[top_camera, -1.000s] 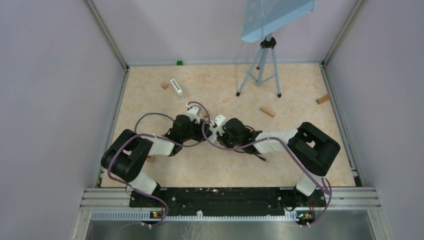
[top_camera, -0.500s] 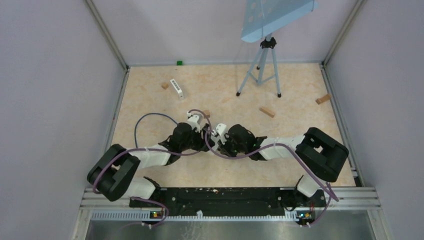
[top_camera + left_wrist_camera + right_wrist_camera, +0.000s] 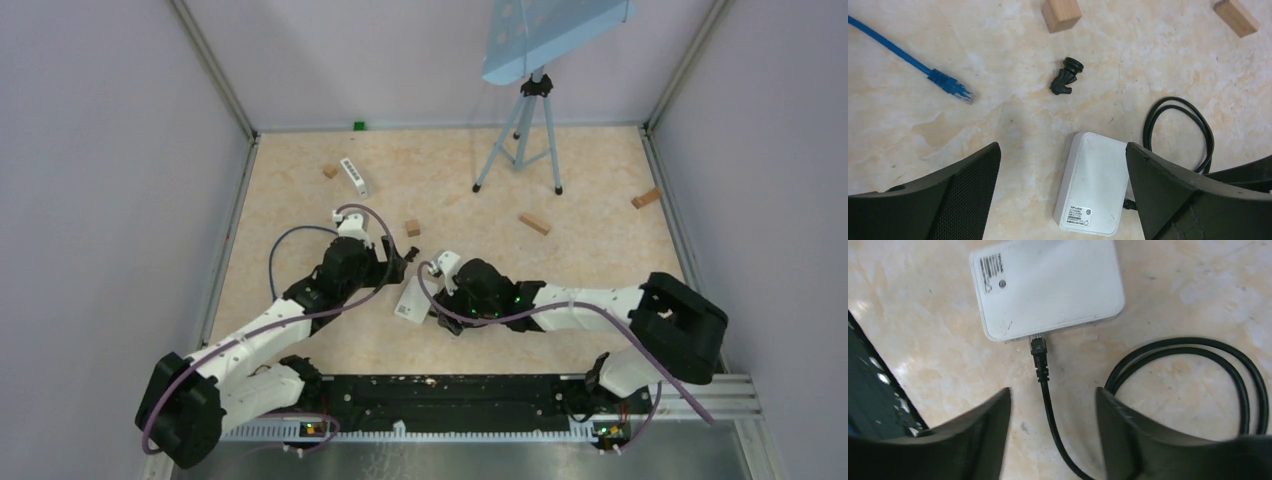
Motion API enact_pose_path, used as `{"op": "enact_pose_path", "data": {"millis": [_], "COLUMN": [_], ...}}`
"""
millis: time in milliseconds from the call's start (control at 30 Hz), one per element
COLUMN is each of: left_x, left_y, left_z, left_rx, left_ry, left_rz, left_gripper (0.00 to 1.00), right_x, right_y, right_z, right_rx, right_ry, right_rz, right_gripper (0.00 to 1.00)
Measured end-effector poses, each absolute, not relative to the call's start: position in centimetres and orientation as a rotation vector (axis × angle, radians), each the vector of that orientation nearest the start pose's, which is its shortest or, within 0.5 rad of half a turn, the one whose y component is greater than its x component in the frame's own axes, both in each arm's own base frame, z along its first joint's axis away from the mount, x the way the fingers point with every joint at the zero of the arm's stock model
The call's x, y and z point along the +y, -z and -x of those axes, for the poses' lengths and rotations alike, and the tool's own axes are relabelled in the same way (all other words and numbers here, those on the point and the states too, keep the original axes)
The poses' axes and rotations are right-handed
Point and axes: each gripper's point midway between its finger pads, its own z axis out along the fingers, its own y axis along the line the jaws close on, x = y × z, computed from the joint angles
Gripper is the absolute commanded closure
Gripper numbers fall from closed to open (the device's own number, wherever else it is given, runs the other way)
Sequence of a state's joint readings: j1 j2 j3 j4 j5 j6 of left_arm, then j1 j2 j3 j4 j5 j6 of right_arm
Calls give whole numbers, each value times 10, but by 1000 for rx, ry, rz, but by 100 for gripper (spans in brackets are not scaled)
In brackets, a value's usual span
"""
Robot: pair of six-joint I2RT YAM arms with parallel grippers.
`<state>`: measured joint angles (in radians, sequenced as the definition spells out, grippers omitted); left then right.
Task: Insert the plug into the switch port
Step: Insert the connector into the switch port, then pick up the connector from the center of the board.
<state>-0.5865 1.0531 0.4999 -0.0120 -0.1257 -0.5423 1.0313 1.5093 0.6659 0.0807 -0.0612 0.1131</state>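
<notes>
Both claws have sprung apart since a second ago, the left claw (image 3: pixel 1063 150) wide and the right claw (image 3: pixel 1053 395) half spread, each empty over the white rectangular plastic switch (image 3: pixel 1048 285) on the beige marbled desk (image 3: pixel 1173 290), with the black cable plug (image 3: pixel 1038 347) seated in its edge.

Marbled beige table (image 3: pixel 600 180) w/ lilac walls (image 3: pixel 100 150)

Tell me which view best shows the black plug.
Right wrist: the black plug is close and sharp, its tip at the edge of the switch. Left wrist catches only a sliver beside the switch; from the top it is too small to see.
</notes>
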Motion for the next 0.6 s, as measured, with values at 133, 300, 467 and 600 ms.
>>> {"op": "enact_pose_path", "data": {"millis": [133, 300, 467, 600], "left_x": [-163, -150, -145, -139], "left_y": [-119, -129, -136, -134], "left_z": [-266, -267, -277, -280], "left_rx": [2145, 2161, 2182, 2201], "left_ry": [486, 427, 381, 362], "left_rz": [95, 147, 187, 234], "left_gripper": [1, 1, 1, 1], "right_x": [311, 303, 289, 264], "right_y": [-67, -91, -104, -115], "right_z": [-181, -195, -209, -220], "right_rx": [2142, 2171, 2215, 2268], "right_ry": [-608, -551, -480, -433], "right_rz": [958, 770, 580, 390], "right_gripper": [28, 28, 26, 25]}}
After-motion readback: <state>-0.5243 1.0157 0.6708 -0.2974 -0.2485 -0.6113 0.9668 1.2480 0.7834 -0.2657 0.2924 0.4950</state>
